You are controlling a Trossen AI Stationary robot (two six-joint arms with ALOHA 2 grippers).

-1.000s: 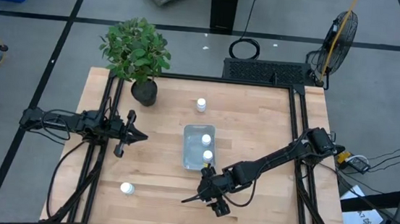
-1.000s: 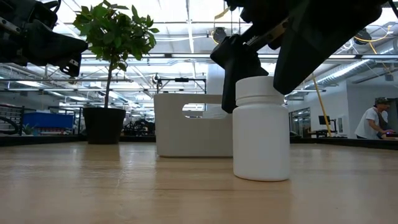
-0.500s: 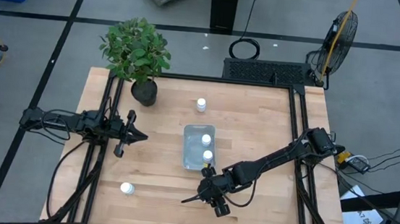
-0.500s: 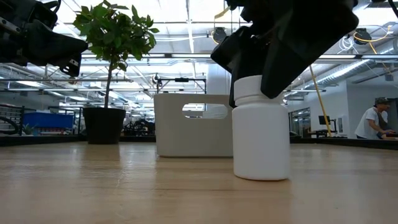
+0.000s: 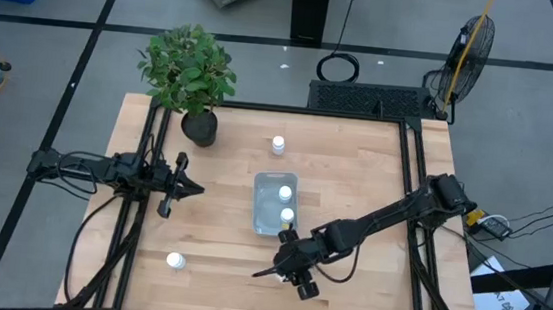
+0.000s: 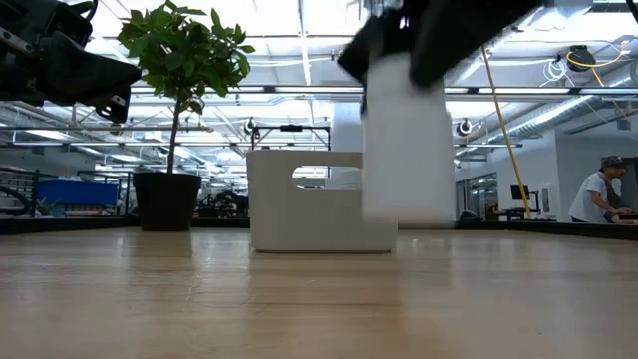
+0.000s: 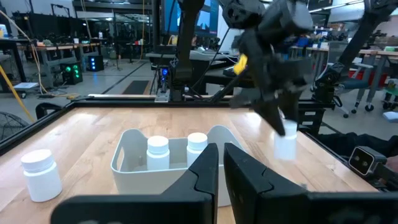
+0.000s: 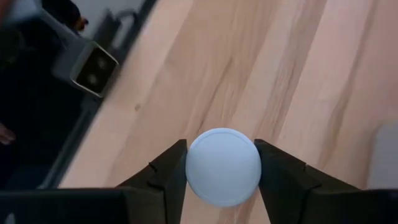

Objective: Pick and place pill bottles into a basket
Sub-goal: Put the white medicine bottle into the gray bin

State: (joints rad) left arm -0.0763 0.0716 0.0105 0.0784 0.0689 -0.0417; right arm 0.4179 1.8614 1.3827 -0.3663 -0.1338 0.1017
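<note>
My right gripper (image 5: 289,268) hangs over the near middle of the table, shut on a white pill bottle (image 6: 404,140). The bottle floats above the wood just in front of the basket (image 5: 274,203), a pale tray holding two bottles (image 5: 284,192) (image 5: 287,215). One more bottle (image 5: 277,145) stands on its base at the far middle of the table. Another bottle (image 5: 175,261) stands near the front left. My left gripper (image 5: 191,190) waits shut at the table's left, pointing level toward the basket. My right gripper pinches the bottle's top, at the round cap (image 8: 222,166), between its two fingers (image 8: 169,174), one on each side. The fingers come from above, slanting down from the table's right. The bottle hangs upright below them, its base clear of the table.
A potted plant (image 5: 191,77) in a black pot stands at the far left corner. Black frame rails run along both table sides. Open wood lies in front of and to the right of the basket. A person (image 6: 601,189) stands far off in the room.
My right gripper has shut on the top of the bottle that stood near the table's front and has risen. The bottle has left the wood and now hangs clear above it, still upright.
</note>
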